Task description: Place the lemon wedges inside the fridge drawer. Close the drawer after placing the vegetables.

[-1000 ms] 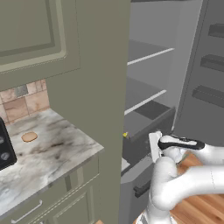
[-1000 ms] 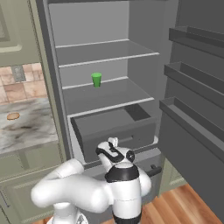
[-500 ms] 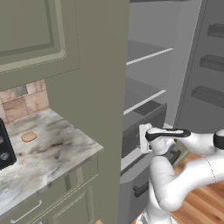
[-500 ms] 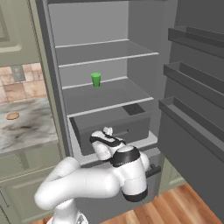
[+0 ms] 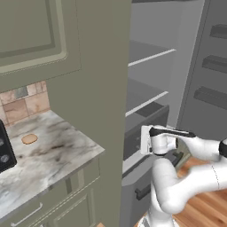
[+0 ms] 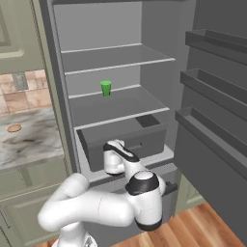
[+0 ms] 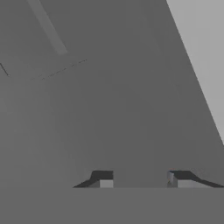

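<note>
Bent sharply at the elbow, white Franka arm with dark joints (image 6: 140, 195) rising from the floor in front of the wide, shallow dark grey fridge drawer (image 6: 123, 139), forearm folded back and wrist turned so the hand lies level and points into the fridge. Two-finger gripper (image 7: 141, 183) pressed close to the drawer's flat front panel, seen in the hand view as plain matt grey, with two small dark fingertips (image 7: 103, 183) standing a clear gap apart and nothing visible between them; whether clamped on anything, impossible to tell. In the left base view, hand (image 5: 158, 140) level with the drawer front, just before it. Drawer pushed in under the lower smooth grey fridge shelf (image 6: 116, 105), box-shaped, open on top, interior dark. Small green cup (image 6: 106, 88), tapered and glossy, upright on that shelf above the drawer, towards its left. Door bins (image 6: 212, 79) of moulded grey plastic to the right of the drawer. Left of the drawer, beyond the olive-green cabinet side (image 5: 97, 111), a veined marble countertop (image 5: 48, 155) in grey and white, carrying a flat round tan disc (image 5: 29, 139); behind it a backsplash of brownish stone tiles (image 5: 22, 102). Warm wooden plank floor (image 6: 193, 231) below the drawer. Lemon wedges not discernible.
</note>
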